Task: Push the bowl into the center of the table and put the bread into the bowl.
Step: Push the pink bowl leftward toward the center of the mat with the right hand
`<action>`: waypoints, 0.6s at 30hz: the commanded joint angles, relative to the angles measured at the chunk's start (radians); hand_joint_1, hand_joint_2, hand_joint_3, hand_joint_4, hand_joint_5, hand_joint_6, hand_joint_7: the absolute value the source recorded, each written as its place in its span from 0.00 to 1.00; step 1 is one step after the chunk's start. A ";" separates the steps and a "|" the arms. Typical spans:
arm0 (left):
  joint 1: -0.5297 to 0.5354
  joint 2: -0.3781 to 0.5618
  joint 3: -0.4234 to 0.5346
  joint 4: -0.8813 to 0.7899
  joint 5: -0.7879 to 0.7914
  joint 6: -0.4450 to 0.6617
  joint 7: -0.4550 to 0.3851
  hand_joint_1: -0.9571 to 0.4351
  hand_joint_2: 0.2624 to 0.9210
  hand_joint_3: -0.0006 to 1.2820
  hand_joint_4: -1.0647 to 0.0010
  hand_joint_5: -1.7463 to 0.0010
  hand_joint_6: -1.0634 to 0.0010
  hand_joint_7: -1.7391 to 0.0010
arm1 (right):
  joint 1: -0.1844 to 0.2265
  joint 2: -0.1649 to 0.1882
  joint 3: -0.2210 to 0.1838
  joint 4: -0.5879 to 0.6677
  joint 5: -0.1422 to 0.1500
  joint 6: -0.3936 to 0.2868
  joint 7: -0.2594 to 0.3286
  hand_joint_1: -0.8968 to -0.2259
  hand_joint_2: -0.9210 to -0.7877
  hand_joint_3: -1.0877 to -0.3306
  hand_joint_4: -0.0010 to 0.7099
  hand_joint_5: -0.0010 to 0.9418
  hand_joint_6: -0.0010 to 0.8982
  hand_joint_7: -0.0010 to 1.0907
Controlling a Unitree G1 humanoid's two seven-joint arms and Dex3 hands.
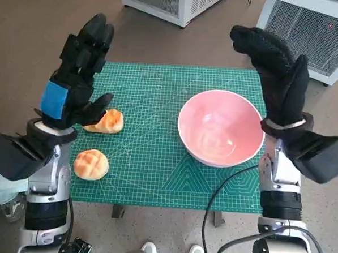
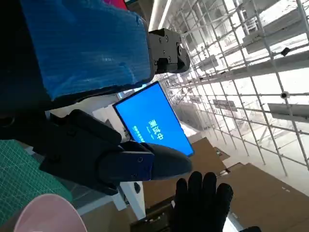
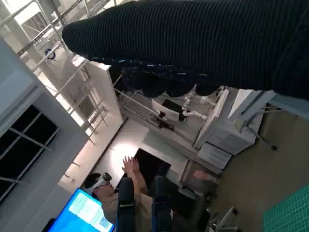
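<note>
Above the green mat, both hands hang raised, holding nothing.

bowl on mat rt side, 2 breads lt

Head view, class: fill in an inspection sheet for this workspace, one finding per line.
Surface: green cutting mat covers the table.
Job's things: pink bowl, empty, right of the mat's centre; two bread rolls at the mat's left.
Clutter: nothing seen.
Hands: left hand and right hand raised, holding nothing.
Cables: black cable loops by the right forearm.
Surroundings: white vented units on the floor; shoes by the near edge.
</note>
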 commanded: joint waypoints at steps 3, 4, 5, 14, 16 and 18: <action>0.008 0.005 0.005 0.009 0.004 -0.012 0.000 0.10 1.00 0.34 0.91 1.00 1.00 0.79 | 0.027 -0.003 0.001 0.011 -0.005 0.002 0.006 0.26 0.00 0.38 0.24 0.01 0.00 0.53; 0.009 0.005 0.006 0.007 0.003 -0.011 0.000 0.10 1.00 0.34 0.91 1.00 1.00 0.79 | 0.028 -0.003 0.001 0.008 -0.006 0.002 0.005 0.26 0.00 0.38 0.24 0.01 0.00 0.53; 0.009 0.005 0.006 0.006 0.002 -0.010 0.000 0.10 1.00 0.34 0.91 1.00 1.00 0.79 | 0.028 -0.003 0.001 0.007 -0.006 0.003 0.005 0.25 0.00 0.38 0.24 0.01 0.00 0.53; 0.014 0.003 0.005 -0.001 -0.002 -0.006 0.000 0.09 1.00 0.34 0.91 1.00 1.00 0.80 | 0.031 -0.009 -0.003 0.010 0.001 0.003 0.012 0.25 0.00 0.38 0.24 0.01 0.00 0.52; 0.015 0.003 0.005 -0.003 -0.003 -0.006 0.000 0.09 1.00 0.34 0.91 1.00 1.00 0.80 | 0.032 -0.014 -0.008 0.016 0.006 0.000 0.018 0.25 0.00 0.38 0.24 0.01 0.00 0.52; 0.017 0.003 0.006 -0.005 -0.003 -0.007 0.000 0.09 1.00 0.34 0.91 1.00 1.00 0.80 | 0.031 -0.021 -0.016 0.029 0.012 -0.006 0.026 0.25 0.00 0.39 0.24 0.01 0.00 0.52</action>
